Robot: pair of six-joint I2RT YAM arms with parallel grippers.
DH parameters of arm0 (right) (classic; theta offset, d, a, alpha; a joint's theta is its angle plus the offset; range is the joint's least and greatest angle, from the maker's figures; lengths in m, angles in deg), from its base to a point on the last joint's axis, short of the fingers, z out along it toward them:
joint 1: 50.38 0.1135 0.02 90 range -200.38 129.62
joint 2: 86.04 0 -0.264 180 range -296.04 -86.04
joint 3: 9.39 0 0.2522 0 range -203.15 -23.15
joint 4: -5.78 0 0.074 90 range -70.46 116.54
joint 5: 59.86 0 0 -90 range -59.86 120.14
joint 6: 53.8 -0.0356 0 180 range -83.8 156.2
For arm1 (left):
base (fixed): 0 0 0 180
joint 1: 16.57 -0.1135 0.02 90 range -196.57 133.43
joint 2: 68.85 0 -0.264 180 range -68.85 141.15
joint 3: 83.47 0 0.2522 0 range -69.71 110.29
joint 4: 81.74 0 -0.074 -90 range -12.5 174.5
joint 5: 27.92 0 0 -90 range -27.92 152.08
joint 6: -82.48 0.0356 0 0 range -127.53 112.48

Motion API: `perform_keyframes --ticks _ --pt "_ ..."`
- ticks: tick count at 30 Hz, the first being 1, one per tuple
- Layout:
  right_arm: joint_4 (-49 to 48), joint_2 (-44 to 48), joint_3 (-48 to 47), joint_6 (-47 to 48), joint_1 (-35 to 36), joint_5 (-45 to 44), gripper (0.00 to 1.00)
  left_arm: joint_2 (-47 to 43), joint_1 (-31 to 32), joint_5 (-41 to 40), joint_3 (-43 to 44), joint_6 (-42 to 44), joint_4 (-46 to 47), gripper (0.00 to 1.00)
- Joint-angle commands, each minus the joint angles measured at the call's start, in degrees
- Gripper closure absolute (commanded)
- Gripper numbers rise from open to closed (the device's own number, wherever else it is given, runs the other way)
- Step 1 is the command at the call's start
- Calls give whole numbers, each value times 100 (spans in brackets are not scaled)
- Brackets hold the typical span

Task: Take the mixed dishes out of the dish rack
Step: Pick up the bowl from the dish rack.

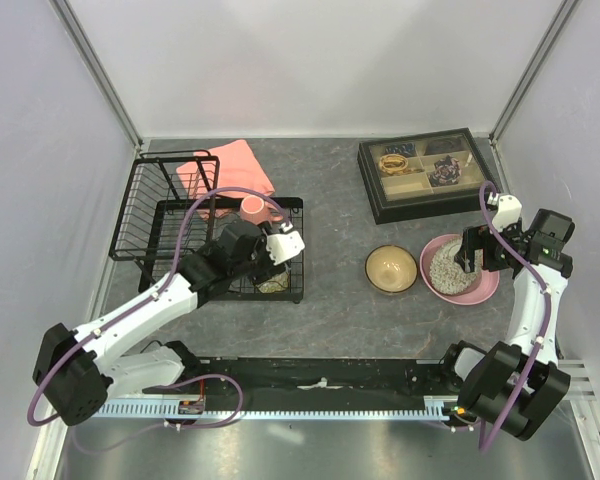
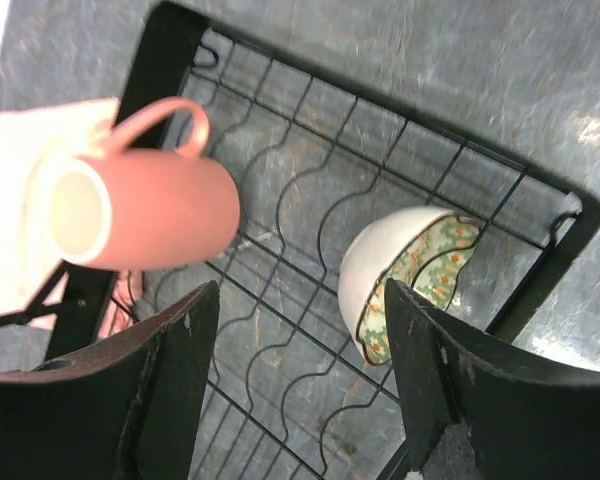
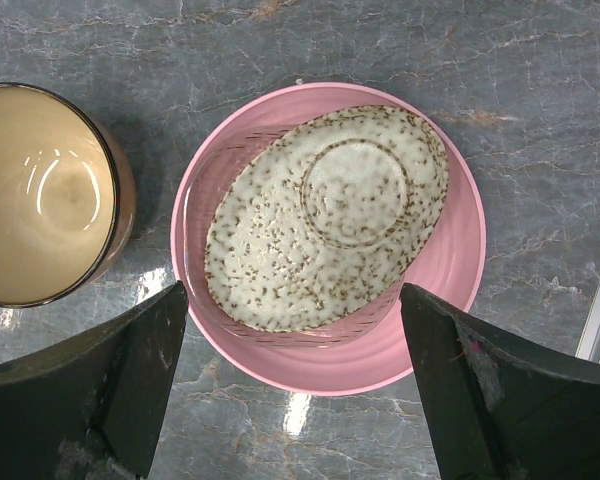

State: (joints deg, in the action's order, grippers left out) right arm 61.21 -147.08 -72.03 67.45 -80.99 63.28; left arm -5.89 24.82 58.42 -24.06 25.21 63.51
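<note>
The black wire dish rack [image 1: 150, 215] stands at the left. On its flat base [image 2: 310, 200] a pink handled mug [image 2: 145, 210] stands upside down, and a white bowl with a floral inside [image 2: 395, 270] stands on edge near the corner. My left gripper [image 2: 302, 292] hovers open above the base between these two, holding nothing. On the table at the right, a grey speckled bowl [image 3: 325, 220] rests upside down on the pink plate [image 3: 445, 280]. A brown bowl with a cream inside [image 3: 40, 195] sits beside the plate. My right gripper [image 3: 292, 290] hangs open above the plate, empty.
A black compartmented tray of trinkets [image 1: 427, 172] lies at the back right. A pink folded cloth [image 1: 242, 160] lies behind the rack. The rack's tall basket section [image 1: 140, 195] rises at the far left. White walls close in on the left, back and right.
</note>
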Motion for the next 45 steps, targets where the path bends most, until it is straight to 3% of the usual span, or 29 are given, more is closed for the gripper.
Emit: perform_keyframes --ticks 1,29,35,45 --pt "-10 -5 2 -22 -24 52 5 -170 10 -232 -258 190 561 27" --pt "-10 -49 28 22 -68 60 5 -39 10 -249 -1242 278 1536 33" --pt "-1 -31 28 31 -94 60 5 129 10 -319 -1427 365 1949 39" --pt "16 -22 28 48 -120 69 5 243 10 -311 -1620 357 2354 60"
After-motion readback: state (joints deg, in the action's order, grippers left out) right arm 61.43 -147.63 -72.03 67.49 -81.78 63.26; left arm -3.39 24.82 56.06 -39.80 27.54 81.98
